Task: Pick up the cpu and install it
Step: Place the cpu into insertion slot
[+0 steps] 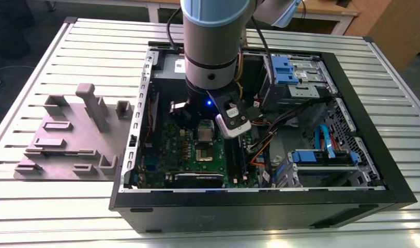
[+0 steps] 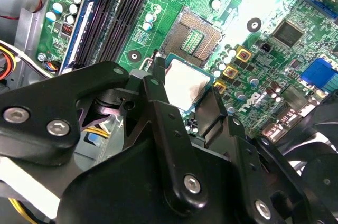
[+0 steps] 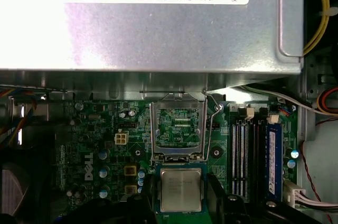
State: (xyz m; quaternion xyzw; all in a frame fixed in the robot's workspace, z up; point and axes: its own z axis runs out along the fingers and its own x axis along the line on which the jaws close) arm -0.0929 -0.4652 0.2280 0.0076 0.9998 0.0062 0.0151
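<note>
Far on the exterior view's left, on the slatted table (image 1: 30,206): a grey tray (image 1: 65,139) with raised blocks, just beside the open computer case (image 1: 265,204) and well apart from the work. Further right, inside the case: the arm (image 1: 213,46), reaching straight down over the green motherboard (image 1: 185,150), probably so as to meet the board squarely. At its tip, the gripper (image 1: 208,129), closed on the cpu (image 1: 207,132). In the second wrist view, pinches the cpu (image 2: 185,84) by two opposite edges between black fingers (image 2: 158,94), metal top facing up, seemingly to keep the chip level and its underside untouched. Appears to hang above the board, just beside the socket (image 2: 198,36), neither over it nor in it. Same relation in the first wrist view: cpu (image 3: 181,189) next to the socket (image 3: 178,129), centre uncovered, evidently ready to take a chip. Toward the exterior view's right of that: dark memory slots (image 1: 234,157), then orange cables (image 1: 259,151) and blue drive bays (image 1: 280,67), all apart from the gripper.
</note>
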